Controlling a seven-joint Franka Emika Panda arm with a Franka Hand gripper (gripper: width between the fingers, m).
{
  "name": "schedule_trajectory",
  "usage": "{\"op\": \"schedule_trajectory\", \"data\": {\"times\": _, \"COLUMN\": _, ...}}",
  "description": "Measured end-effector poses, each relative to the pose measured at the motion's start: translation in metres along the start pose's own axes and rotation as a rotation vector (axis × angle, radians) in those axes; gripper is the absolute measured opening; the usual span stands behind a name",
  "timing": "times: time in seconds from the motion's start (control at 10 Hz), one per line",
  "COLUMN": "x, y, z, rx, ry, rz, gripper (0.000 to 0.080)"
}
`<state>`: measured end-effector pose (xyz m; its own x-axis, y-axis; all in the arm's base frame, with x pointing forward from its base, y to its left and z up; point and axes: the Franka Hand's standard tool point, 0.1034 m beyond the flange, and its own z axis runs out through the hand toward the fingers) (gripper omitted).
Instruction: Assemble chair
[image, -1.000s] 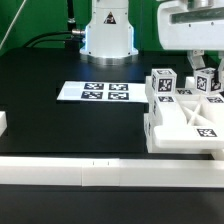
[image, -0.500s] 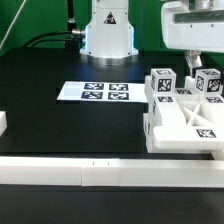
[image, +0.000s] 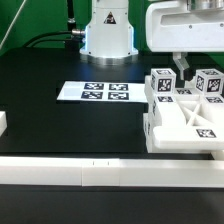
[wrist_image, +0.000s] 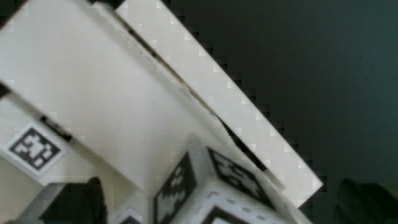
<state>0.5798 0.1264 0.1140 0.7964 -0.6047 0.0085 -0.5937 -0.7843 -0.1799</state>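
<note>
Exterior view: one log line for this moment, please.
pincer: open, empty, above assembly | glossy white plastic chair assembly: on black table, exterior view's right | marker board: flat on table

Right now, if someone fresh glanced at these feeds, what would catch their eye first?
Probably the chair, a glossy white cluster of tagged pieces at the exterior view's right on the black table, with the gripper hanging just above its cubes, jaws open and holding nothing. Next, the marker board lying flat near the middle, and the long white rail across the front edge.
</note>
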Motion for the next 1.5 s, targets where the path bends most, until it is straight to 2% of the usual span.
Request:
{"op": "schedule_trajectory", "data": {"times": 0.1, "x": -0.0007, "y": 0.0020, "z": 0.0004, "rx": -0.019, "ry": -0.005, "rz": -0.131, "gripper": 0.0649}}
{"op": "schedule_trajectory", "data": {"times": 0.2, "x": -0.0002, "y": 0.0038, "z": 0.0000, "rx": -0.049, "ry": -0.014, "rz": -0.293, "gripper": 0.0649}}
{"op": "schedule_trajectory", "data": {"times": 0.4, "x": 0.0010, "y": 0.0024, "z": -0.0015, "rx": -0.086, "ry": -0.029, "rz": -0.475, "gripper": 0.0649}}
{"op": "schedule_trajectory", "data": {"times": 0.7, "x": -0.0005, "y": -0.0022, "z": -0.0026, "rx": -0.123, "ry": -0.029, "rz": -0.736, "gripper": 0.0649}}
{"op": "schedule_trajectory", "data": {"times": 0.8, "x": -0.0009, "y": -0.0027, "z": -0.0023, "rx": -0.122, "ry": -0.029, "rz": -0.768, "gripper": 0.0649}}
{"op": "schedule_trajectory", "data": {"times": 0.9, "x": -0.0001, "y": -0.0019, "z": -0.0024, "rx": -0.121, "ry": -0.032, "rz": -0.812, "gripper": 0.0553}}
{"op": "schedule_trajectory", "data": {"times": 1.0, "x": -0.0001, "y": -0.0019, "z": -0.0023, "rx": -0.120, "ry": -0.032, "rz": -0.803, "gripper": 0.0553}}
{"op": "schedule_trajectory", "data": {"times": 1.1, "x": 0.0000, "y": -0.0017, "z": -0.0023, "rx": -0.121, "ry": -0.032, "rz": -0.803, "gripper": 0.0379}}
{"op": "schedule_trajectory", "data": {"times": 1.2, "x": 0.0006, "y": -0.0014, "z": -0.0024, "rx": -0.121, "ry": -0.031, "rz": -0.802, "gripper": 0.0284}}
{"op": "schedule_trajectory", "data": {"times": 1.4, "x": 0.0008, "y": -0.0012, "z": -0.0025, "rx": -0.120, "ry": -0.030, "rz": -0.778, "gripper": 0.0284}}
{"op": "schedule_trajectory", "data": {"times": 1.5, "x": 0.0044, "y": 0.0025, "z": -0.0032, "rx": -0.099, "ry": -0.032, "rz": -0.731, "gripper": 0.0284}}
